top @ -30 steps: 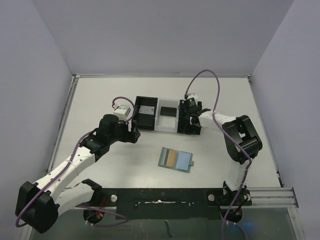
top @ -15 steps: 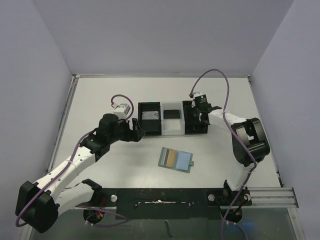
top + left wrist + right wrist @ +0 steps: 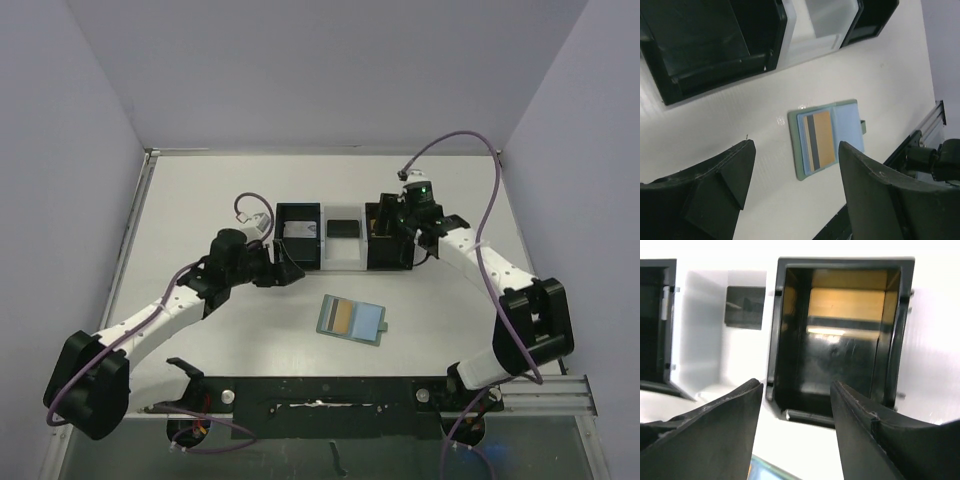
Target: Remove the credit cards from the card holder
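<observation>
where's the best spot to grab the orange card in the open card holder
Probably its long edge nearest the fold, coming down from above. The orange card lies flat and back up in the open card holder, so only an edge offers a pinch. The left gripper, open, faces it.

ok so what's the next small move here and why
Probably bring the left gripper down over the card holder and line its open jaws up with the orange card. The holder lies open on the table with that card still in a pocket; the left gripper is empty and faces it, while the right gripper hangs open over the right compartment of the tray.
</observation>
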Action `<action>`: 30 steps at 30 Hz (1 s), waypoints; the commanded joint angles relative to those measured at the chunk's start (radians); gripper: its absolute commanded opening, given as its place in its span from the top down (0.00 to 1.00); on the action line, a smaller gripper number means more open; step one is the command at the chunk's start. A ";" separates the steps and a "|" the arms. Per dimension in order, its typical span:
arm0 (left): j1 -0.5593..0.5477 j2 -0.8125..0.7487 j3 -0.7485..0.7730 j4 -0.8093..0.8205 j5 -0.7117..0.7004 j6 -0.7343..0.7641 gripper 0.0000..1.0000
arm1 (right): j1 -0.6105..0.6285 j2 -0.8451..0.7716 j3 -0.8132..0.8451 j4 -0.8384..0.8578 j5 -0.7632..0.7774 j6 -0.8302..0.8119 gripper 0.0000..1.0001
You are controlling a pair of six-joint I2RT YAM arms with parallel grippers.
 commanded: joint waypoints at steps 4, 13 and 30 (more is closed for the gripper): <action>-0.014 0.107 -0.040 0.183 0.151 -0.070 0.39 | 0.139 -0.278 -0.323 0.259 -0.021 0.387 0.44; -0.084 0.224 -0.041 0.258 0.172 -0.107 0.46 | 0.316 -0.336 -0.725 0.722 -0.021 0.742 0.52; -0.115 0.299 0.010 0.273 0.218 -0.081 0.56 | 0.437 -0.320 -0.789 0.664 0.061 0.803 0.65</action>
